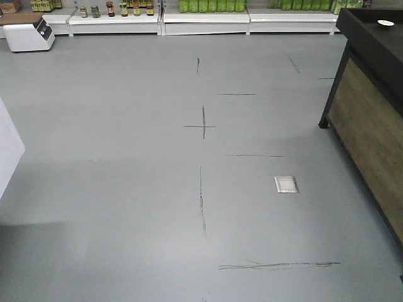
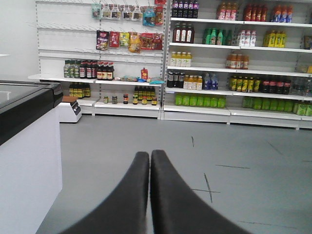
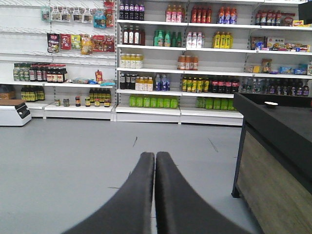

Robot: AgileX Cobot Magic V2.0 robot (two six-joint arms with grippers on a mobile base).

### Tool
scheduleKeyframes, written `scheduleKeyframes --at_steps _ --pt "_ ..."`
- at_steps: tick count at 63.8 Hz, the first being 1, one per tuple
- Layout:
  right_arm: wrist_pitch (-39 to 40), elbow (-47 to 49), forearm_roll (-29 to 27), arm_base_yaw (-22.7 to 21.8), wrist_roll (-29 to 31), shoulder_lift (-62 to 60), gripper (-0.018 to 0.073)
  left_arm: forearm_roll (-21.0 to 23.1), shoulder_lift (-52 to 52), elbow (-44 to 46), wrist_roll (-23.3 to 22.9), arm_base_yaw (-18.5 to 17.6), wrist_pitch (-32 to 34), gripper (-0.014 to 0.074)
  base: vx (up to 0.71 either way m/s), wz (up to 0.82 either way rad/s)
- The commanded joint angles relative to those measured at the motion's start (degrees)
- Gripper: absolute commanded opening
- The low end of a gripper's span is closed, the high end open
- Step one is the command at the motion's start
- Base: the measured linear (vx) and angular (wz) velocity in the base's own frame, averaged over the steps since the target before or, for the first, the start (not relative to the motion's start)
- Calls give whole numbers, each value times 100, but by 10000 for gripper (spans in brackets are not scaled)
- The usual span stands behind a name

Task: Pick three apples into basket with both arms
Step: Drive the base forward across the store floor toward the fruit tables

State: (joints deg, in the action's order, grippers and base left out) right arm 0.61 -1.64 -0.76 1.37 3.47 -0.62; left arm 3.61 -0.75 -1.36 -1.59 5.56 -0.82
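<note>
Left gripper point(image 2: 150, 156) faces the shelves point(image 2: 229, 47) at 12 o'clock, its fingers pressed together on nothing. Right gripper point(image 3: 155, 157) is closed and empty too, with the dark counter point(image 3: 287, 122) at 3 o'clock. No apples or basket are in view, so locate them before reaching.

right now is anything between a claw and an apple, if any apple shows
No apple or basket shows in any view, so that cannot be judged. The left claw and right claw, both shut, face the shelves.
</note>
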Motion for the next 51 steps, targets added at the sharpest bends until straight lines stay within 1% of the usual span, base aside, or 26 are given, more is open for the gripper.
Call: scheduleKeyframes --at_steps 1,51 --pt "439 -82 32 -25 25 -57 -4 40 -81 -136 -7 -5 441 -6 0 0" --pt "439 -82 32 -25 25 -57 -4 40 -81 -136 -7 -5 441 -6 2 3"
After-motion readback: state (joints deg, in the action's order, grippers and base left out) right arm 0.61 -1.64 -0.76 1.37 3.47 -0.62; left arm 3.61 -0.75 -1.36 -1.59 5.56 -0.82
